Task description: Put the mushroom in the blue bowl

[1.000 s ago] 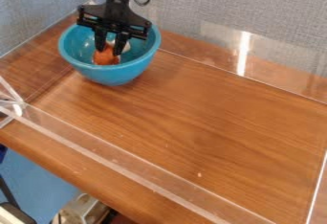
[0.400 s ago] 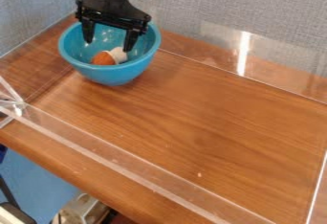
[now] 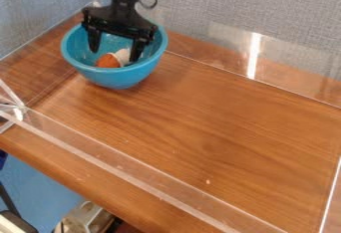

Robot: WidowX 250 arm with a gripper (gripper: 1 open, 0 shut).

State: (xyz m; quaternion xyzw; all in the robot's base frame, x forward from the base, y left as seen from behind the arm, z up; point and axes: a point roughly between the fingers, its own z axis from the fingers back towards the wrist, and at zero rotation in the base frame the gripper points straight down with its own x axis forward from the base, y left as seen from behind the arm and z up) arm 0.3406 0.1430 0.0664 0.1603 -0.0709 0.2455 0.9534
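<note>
1. The wooden table (image 3: 200,108), fenced by clear acrylic walls (image 3: 286,53), carried the blue bowl (image 3: 114,60) at its far left corner.
2. The gripper (image 3: 118,38) reached down into the bowl, fingers spread wide and holding nothing; a second earlier they had been clamped down inside the bowl.
3. The mushroom (image 3: 112,59) lay loose inside the bowl, orange cap beside its pale stem, clear of the fingers. Released there, it looked delivered; yet the arm was lowering toward it again.
</note>
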